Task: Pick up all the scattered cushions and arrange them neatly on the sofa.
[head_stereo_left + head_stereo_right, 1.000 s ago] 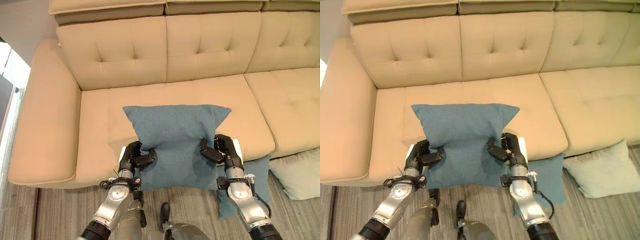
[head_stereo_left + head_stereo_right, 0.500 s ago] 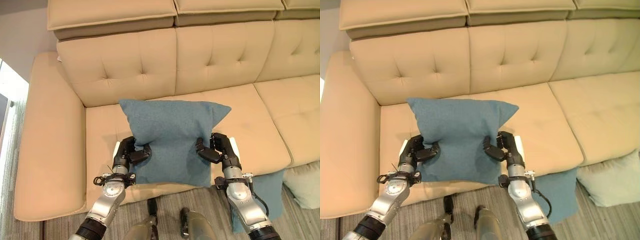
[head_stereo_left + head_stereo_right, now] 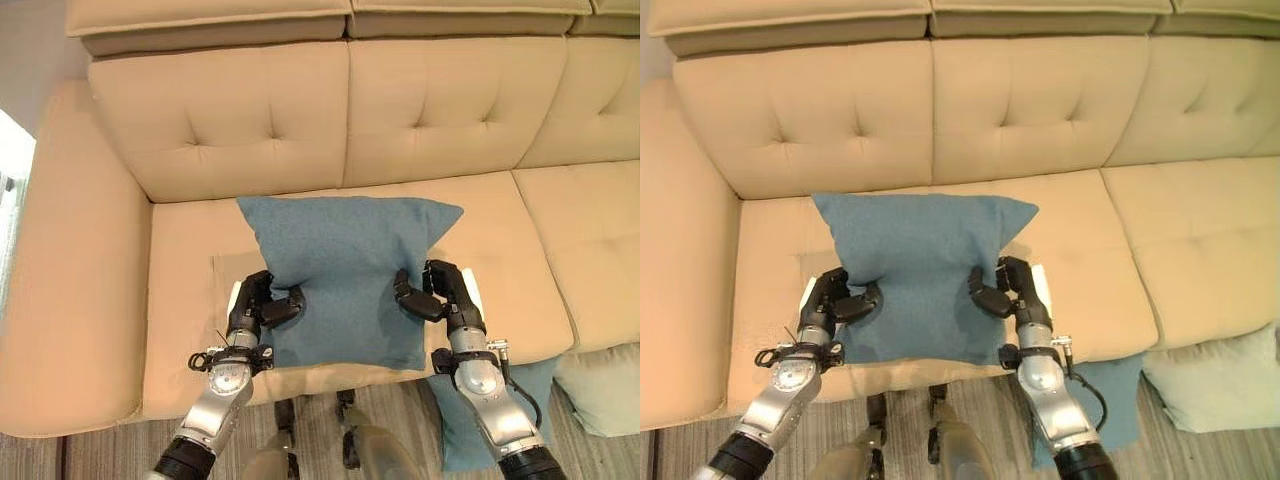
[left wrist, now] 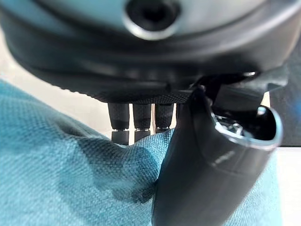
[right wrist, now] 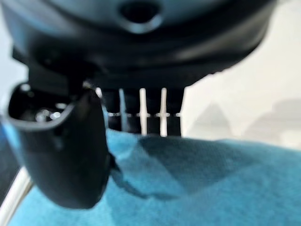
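Observation:
A blue cushion (image 3: 345, 270) lies over the beige sofa's (image 3: 190, 250) left seat, held between both hands. My left hand (image 3: 258, 306) pinches its left side, thumb on top and fingers under the cloth (image 4: 70, 169). My right hand (image 3: 438, 292) grips the right side the same way, and the cloth (image 5: 211, 183) shows close up in the right wrist view. A second blue cushion (image 3: 455, 425) lies on the floor against the sofa's front, partly behind my right arm. A pale green cushion (image 3: 605, 385) rests on the floor at the lower right.
The sofa's left armrest (image 3: 70, 290) stands beside the held cushion. Its tufted backrest (image 3: 350, 110) rises behind. The right seat (image 3: 590, 240) is bare. Grey wood floor (image 3: 110, 455) runs along the sofa's front.
The camera has shifted, and the sofa now sits a little differently in view. Both hands have carried the blue cushion forward from over the seat's front edge onto the seat.

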Tool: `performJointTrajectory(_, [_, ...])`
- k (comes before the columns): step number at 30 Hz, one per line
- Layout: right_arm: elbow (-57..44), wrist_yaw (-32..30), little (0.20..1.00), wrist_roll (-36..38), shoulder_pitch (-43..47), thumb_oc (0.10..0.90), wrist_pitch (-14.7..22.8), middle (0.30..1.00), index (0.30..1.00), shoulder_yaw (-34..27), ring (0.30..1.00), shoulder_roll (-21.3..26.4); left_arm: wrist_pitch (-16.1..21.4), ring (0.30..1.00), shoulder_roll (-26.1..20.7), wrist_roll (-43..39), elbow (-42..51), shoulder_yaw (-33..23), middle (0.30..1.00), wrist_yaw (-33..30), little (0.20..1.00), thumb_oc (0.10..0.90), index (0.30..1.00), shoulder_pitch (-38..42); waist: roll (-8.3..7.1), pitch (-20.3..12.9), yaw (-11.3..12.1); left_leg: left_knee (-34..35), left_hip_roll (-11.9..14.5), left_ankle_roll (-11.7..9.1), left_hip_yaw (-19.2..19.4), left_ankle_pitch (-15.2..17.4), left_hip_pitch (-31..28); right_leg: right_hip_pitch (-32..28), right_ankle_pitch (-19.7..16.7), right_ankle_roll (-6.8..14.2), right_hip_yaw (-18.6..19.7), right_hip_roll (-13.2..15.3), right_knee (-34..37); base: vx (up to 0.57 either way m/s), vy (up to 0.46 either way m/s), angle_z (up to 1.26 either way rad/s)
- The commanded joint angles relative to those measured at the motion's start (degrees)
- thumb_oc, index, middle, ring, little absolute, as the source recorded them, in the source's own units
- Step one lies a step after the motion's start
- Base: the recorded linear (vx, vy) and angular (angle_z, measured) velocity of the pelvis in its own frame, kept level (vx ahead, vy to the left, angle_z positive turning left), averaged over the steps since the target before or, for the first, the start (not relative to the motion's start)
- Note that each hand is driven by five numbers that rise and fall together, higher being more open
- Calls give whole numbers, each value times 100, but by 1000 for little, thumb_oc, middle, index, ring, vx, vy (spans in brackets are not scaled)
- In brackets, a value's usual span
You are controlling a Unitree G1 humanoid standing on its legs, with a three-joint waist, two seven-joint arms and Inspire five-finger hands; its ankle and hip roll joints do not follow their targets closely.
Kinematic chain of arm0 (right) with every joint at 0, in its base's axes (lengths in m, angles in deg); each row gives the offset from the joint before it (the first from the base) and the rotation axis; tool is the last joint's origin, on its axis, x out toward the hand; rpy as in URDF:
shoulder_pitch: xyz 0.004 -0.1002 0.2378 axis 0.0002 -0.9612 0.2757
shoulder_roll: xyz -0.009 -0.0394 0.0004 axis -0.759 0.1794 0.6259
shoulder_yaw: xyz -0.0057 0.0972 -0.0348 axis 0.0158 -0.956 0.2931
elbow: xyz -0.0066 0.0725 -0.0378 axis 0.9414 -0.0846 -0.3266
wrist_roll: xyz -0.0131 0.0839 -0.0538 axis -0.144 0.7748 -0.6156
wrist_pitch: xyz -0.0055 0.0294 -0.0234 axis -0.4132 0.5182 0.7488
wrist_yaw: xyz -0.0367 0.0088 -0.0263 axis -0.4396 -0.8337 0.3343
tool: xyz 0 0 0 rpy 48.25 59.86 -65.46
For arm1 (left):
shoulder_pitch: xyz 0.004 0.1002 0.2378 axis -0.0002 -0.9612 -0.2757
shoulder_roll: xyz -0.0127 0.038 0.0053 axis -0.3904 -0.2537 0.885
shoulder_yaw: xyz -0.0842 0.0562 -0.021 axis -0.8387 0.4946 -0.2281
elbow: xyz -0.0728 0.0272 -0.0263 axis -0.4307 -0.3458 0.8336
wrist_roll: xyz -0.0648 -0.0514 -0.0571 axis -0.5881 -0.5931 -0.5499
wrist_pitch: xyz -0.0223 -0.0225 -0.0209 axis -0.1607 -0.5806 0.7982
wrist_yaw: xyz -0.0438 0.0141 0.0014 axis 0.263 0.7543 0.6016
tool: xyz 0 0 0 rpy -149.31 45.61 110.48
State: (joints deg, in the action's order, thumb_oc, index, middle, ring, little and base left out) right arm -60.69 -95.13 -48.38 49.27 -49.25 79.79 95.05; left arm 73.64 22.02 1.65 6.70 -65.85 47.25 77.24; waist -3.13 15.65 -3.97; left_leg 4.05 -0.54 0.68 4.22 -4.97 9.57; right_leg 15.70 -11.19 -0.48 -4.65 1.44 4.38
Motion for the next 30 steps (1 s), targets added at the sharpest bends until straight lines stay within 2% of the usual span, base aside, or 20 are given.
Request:
performJointTrajectory(1, [-411, -359, 300, -113, 1290, 400, 892, 300, 300, 41, 300, -96, 991, 300, -41, 353, 717, 52, 300, -230, 300, 400, 300, 1130, 8, -443, 163, -502, -1, -54, 261, 570, 493, -10, 1150, 540, -67, 225, -824, -40, -70, 3])
performJointTrajectory(6, [202, -779, 300, -116, 2863, 400, 856, 300, 300, 458, 300, 5, 1121, 300, -242, 378, 101, 161, 300, -807, 300, 400, 300, 2396, 22, -394, 264, -532, 8, -135, 167, 403, 1022, 491, 1015, 536, -119, 170, -779, -15, -58, 5])
performJointTrajectory(12, [1041, -1293, 300, -410, 4718, 400, 729, 300, 300, 959, 300, 223, 1203, 300, -506, 447, -784, 432, 300, -1383, 300, 400, 300, 4046, 60, -344, 326, -277, 29, -220, -15, 165, 1265, 758, 916, 552, -115, 84, -602, 37, -47, 8])
performJointTrajectory(17, [1571, -1762, 300, -690, 5684, 400, 625, 300, 300, 1225, 300, 157, 1205, 300, -580, 530, -1446, 630, 300, -1753, 300, 400, 300, 5041, 140, -301, 373, 36, 31, -269, -141, -12, 1320, 876, 901, 574, -84, 31, -499, 46, -28, 15])
performJointTrajectory(22, [1850, -1935, 300, -804, 6206, 400, 564, 300, 300, 1381, 300, 162, 1106, 300, -677, 559, -2008, 761, 300, -1832, 300, 400, 300, 5687, 225, -269, 387, 95, 8, -314, -229, -32, 1465, 1023, 898, 586, -67, 5, -461, 37, -9, 5])
performJointTrajectory(23, [1938, -1850, 538, -713, 6293, 558, 523, 538, 538, 1468, 538, 246, 1109, 900, -671, 401, -2097, 794, 900, -1739, 900, 800, 900, 5746, 246, -224, 381, 95, -1, -326, -256, -92, 1555, 1101, 839, 584, -57, 2, -436, 22, -2, 6])
performJointTrajectory(24, [1938, -1847, 582, -709, 6293, 588, 520, 582, 582, 1471, 582, 246, 1109, 900, -673, 395, -2096, 791, 900, -1734, 900, 800, 900, 5742, 252, -223, 380, 95, 2, -328, -259, -59, 1534, 1083, 870, 586, -59, -1, -444, 13, 3, 7])
performJointTrajectory(25, [1986, -1830, 900, -682, 6284, 800, 472, 900, 900, 1484, 900, 278, 1085, 900, -688, 358, -2135, 789, 900, -1670, 900, 800, 900, 5730, 256, -198, 374, 95, -4, -332, -265, -64, 1561, 1106, 856, 588, -53, -8, -424, 20, 1, 7])
performJointTrajectory(30, [2137, -1692, 900, -505, 6271, 800, 472, 900, 900, 1516, 900, 265, 924, 900, -800, 357, -2683, 803, 900, -1499, 900, 800, 900, 5727, 303, -137, 352, 95, -22, -363, -292, -107, 1682, 1210, 837, 581, -43, -30, -413, 1, 11, 13])
